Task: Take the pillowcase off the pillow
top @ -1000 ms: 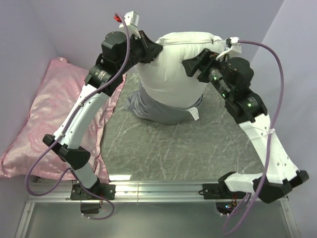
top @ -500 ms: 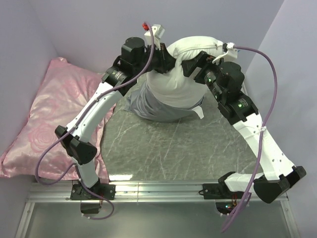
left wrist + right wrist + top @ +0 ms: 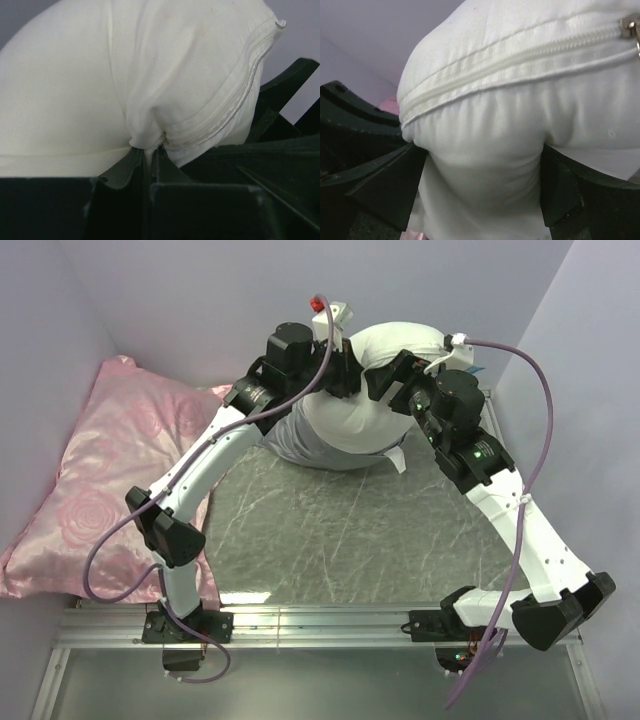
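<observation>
**Two grippers at the pillow's raised end; pillowcase low**

Left gripper (image 3: 148, 152): jaws closed on a pinch of the pillow (image 3: 400, 348) fabric just beside the zip seam, holding that end up at the far side of the desk (image 3: 340, 540).

Right gripper (image 3: 482, 170): jaws wide apart, straddling the same end and touching the pillow on both sides. Whether it grips cannot be told.

Pillowcase (image 3: 312, 445): bunched round the pillow's lower end at desk level, not yet off.

The pillow's long axis runs from the grippers down toward the arm bases, so the pillowcase lies below both.

Judgement: its bulk sits leftward, and the right gripper is poised to take over the hold, so the left arm is likelier to reach down.
</observation>
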Motion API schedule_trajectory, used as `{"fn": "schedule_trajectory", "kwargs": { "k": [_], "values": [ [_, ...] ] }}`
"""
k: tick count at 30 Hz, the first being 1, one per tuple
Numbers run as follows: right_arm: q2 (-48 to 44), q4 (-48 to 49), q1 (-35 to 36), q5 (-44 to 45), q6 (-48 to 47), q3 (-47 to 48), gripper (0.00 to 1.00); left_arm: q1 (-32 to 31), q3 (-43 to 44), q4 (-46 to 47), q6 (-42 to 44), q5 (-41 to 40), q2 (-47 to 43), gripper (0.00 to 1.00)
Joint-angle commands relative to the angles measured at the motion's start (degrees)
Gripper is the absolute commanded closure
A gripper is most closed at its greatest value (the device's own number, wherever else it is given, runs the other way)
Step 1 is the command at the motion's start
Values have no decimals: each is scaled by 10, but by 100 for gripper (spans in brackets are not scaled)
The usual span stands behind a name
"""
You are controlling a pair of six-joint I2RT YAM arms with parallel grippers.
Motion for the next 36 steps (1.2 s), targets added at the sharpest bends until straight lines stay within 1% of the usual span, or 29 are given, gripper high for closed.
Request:
{"fn": "schedule_trajectory", "kwargs": {
  "k": [1,2,3,5,6,7,8,10,12,13,14,16,17,18,19,20,21,22,23,24,25,26,27,29,30,32,33,35,36],
  "values": [
    [32,37,30,-75,38,38,11,-50,-68,-58,-6,79,7,100],
    [42,27,31,-62,35,47,12,-52,-85,-48,-5,82,-8,100],
    [45,19,30,-57,34,58,20,-53,-121,-23,-6,87,-23,100],
    [49,7,30,-53,26,71,40,-53,-157,7,-15,111,-70,100],
    [50,2,29,-46,24,83,73,-53,-192,38,-22,120,-85,100],
    [51,-10,29,-42,21,91,88,-53,-204,51,-29,136,-97,100],
    [55,-17,29,-39,19,102,99,-53,-214,61,-31,145,-115,100],
    [57,-42,30,-26,11,137,100,-52,-228,71,-36,148,-132,99],
    [52,-57,28,-12,5,173,100,-52,-215,59,-27,120,-137,99],
    [50,-68,28,-7,3,184,100,-53,-213,57,-26,95,-152,95],
    [44,-75,26,-2,1,197,100,-53,-217,66,-28,27,-165,74],
    [45,-104,20,10,-2,245,100,-52,-241,87,-38,-54,-217,51],
    [56,-118,15,11,-2,267,100,-52,-257,111,-37,-129,-235,33],
    [65,-133,10,9,-2,312,100,-51,-267,120,-37,-167,-254,29],
    [74,-160,-6,-7,0,333,100,-52,-280,132,-35,-212,-294,26],
    [88,-166,-12,-20,4,349,100,-52,-314,149,-33,-251,-315,24],
    [93,-170,-22,-33,16,370,100,-53,-340,166,-40,-329,-337,23],
    [96,-170,-30,-65,21,380,100,-52,-369,180,-50,-355,-379,21],
    [107,-172,-45,-74,26,391,100,-53,-418,186,-59,-381,-396,21],
    [115,-178,-51,-79,34,422,100,-52,-444,192,-75,-441,-412,21],
    [130,-188,-61,-88,41,437,100,-51,-476,210,-87,-451,-443,20],
    [137,-193,-82,-116,48,450,100,-51,-527,221,-96,-464,-455,18],
    [142,-194,-93,-138,67,468,100,-45,-544,208,-130,-482,-460,18],
    [141,-185,-109,-164,81,469,100,-38,-601,211,-155,-475,-465,17],
    [139,-182,-111,-165,81,469,100,-30,-623,229,-181,-468,-464,17],
    [136,-182,-115,-172,82,474,100,-17,-681,266,-192,-418,-454,17],
    [135,-188,-124,-188,86,477,100,0,-700,321,-191,-392,-445,17],
    [130,-188,-135,-203,97,474,100,30,-722,341,-201,-319,-425,16],
    [126,-189,-144,-205,98,474,100,65,-725,353,-205,-286,-414,17]
  ]
}}
